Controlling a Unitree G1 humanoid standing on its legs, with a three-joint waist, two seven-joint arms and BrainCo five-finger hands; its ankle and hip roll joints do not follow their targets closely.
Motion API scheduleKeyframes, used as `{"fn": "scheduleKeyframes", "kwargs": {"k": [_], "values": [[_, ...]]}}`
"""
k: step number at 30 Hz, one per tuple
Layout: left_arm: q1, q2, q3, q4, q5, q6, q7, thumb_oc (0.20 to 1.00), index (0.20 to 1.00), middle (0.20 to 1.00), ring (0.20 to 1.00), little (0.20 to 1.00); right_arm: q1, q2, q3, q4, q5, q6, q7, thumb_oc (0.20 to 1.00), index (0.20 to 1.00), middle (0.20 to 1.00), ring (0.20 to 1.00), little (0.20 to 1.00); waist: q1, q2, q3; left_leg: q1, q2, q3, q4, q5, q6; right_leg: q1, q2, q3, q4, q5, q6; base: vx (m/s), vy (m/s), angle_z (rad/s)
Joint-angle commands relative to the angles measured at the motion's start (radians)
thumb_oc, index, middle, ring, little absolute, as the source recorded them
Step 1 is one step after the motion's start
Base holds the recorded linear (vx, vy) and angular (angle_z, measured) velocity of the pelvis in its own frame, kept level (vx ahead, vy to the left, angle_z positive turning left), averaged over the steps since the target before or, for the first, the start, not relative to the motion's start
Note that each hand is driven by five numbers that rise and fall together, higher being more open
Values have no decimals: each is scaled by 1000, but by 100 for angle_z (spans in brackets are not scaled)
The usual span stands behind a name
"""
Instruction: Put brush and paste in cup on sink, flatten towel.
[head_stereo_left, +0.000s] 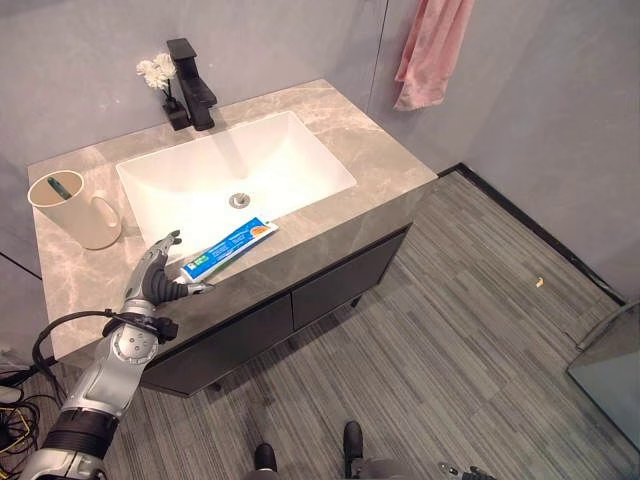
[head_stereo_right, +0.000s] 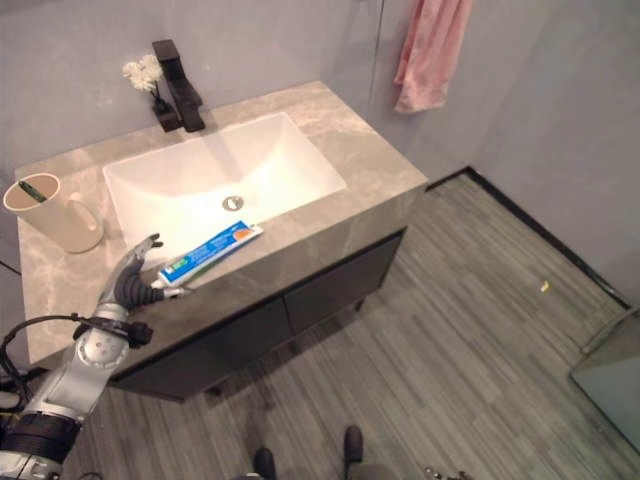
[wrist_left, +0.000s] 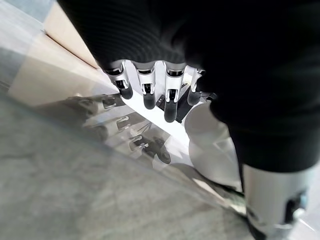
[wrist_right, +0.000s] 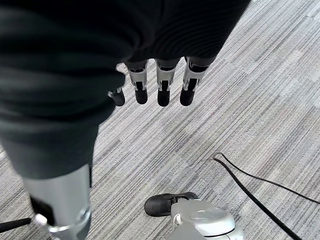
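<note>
Left hand (head_stereo_left: 152, 278): open, fingers straight, at counter (head_stereo_left: 380, 170) front edge, just beside one paste tube (head_stereo_left: 229, 248); print unreadable. Right hand (wrist_right: 155, 85): relaxed, empty, over floor. One cup (head_stereo_left: 72, 210) at basin's left, brush (head_stereo_left: 58, 187) inside. One pink towel (head_stereo_left: 432, 52) bunched on far wall.

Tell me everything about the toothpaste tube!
The toothpaste tube is a long, flat, soft-looking tube, mostly blue and white, with an orange patch at the end nearer the basin and green by the other end. It lies flat and slanted on the grey marble counter, along the front rim of the white sink basin. The robot's left hand reaches to its near end with open fingers, thumb beside it.
</note>
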Motion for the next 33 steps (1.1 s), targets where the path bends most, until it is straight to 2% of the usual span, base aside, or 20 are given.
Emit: {"fn": "scheduleKeyframes", "kwargs": {"k": [1, 5, 15, 28, 29, 30, 31, 33], "values": [[-94, 13, 13, 32, -64, -20, -9, 1000, 1000, 1000, 1000, 1000, -27, 11, 47, 17, -20, 2, 4, 1000, 1000, 1000, 1000, 1000, -26, -27, 17, 23, 31, -69, 10, -120, -30, 43, -122, -79, 9, -88, 144, 0, 0, 0], [-100, 11, 8, 16, -120, -33, -41, 1000, 1000, 1000, 1000, 1000, -29, 5, 48, 16, -24, 4, 8, 1000, 1000, 1000, 1000, 1000, -27, -28, 17, 20, 31, -71, 10, -118, -28, 40, -122, -81, 9, -87, 144, 0, 0, 0], [-132, 11, 3, 7, -152, -38, -46, 1000, 1000, 1000, 1000, 1000, -32, 6, 60, 17, -30, 3, 15, 1000, 1000, 1000, 1000, 1000, -23, -36, 17, 17, 34, -72, 10, -119, -29, 38, -121, -85, 9, -88, 143, 0, 0, 0], [-171, 63, -32, 62, -7, 11, -27, 1000, 1000, 1000, 1000, 1000, -34, 1, 67, 7, -33, 2, 10, 1000, 1000, 1000, 1000, 1000, -27, -37, 24, 19, 34, -72, 10, -121, -31, 37, -120, -86, 9, -88, 145, 0, 0, 0], [-175, 69, -34, 63, 3, 14, -26, 520, 520, 520, 520, 520, -34, 0, 66, 5, -33, 2, 9, 1000, 1000, 1000, 1000, 1000, -27, -37, 25, 18, 33, -72, 10, -121, -31, 36, -119, -86, 9, -88, 145, 0, 0, 0], [-179, 77, -38, 66, 16, 17, -30, 269, 269, 269, 269, 269, -34, -1, 66, 2, -33, 2, 9, 1000, 1000, 1000, 1000, 1000, -28, -36, 27, 17, 33, -71, 10, -120, -30, 35, -119, -86, 9, -88, 146, 0, 0, 0], [-182, 81, -42, 67, 24, 19, -31, 200, 200, 200, 200, 200, -35, -2, 67, 2, -33, 1, 9, 1000, 1000, 1000, 1000, 1000, -28, -36, 27, 16, 33, -72, 10, -120, -30, 34, -120, -86, 9, -88, 146, 0, 0, 0], [-194, 103, -66, 73, 61, 26, -47, 200, 200, 200, 200, 200, -37, -7, 68, -1, -34, 1, 10, 1000, 1000, 1000, 1000, 1000, -30, -34, 30, 11, 33, -72, 10, -120, -30, 29, -120, -85, 9, -87, 146, 0, 0, 0]]}}
